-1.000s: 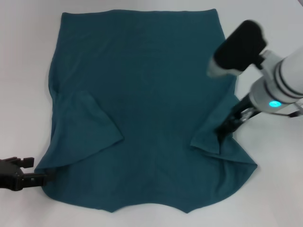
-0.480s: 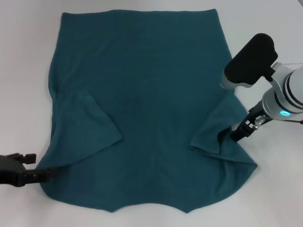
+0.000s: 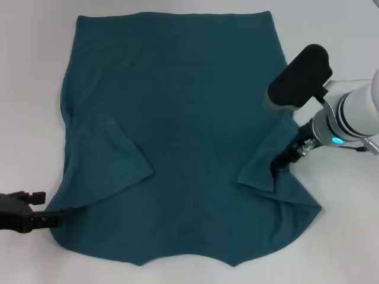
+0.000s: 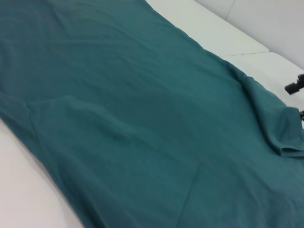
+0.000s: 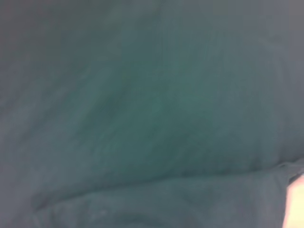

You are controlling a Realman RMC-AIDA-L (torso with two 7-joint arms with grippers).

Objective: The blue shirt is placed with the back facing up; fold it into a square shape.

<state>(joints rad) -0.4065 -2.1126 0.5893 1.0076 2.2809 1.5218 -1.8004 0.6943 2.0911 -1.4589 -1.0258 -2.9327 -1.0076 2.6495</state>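
Note:
The blue shirt (image 3: pixel 177 106) lies spread flat on the white table, plain side up, with both sleeves folded in over the body. My right gripper (image 3: pixel 279 165) is low at the folded right sleeve (image 3: pixel 263 168), touching its outer edge. My left gripper (image 3: pixel 62 214) is at the table's near left, right at the shirt's lower left corner. The left wrist view shows the shirt (image 4: pixel 118 95) and, far off, part of the right gripper (image 4: pixel 295 85). The right wrist view is filled with shirt cloth (image 5: pixel 142 95).
The white table (image 3: pixel 29 89) shows bare on both sides of the shirt. The folded left sleeve (image 3: pixel 109 157) lies flat. A sliver of table (image 5: pixel 297 204) shows at the edge of the right wrist view.
My right gripper stayed by the sleeve's edge, came down lower and opened wider. My left gripper shifted slightly toward the shirt's corner. The shirt has hardly moved.

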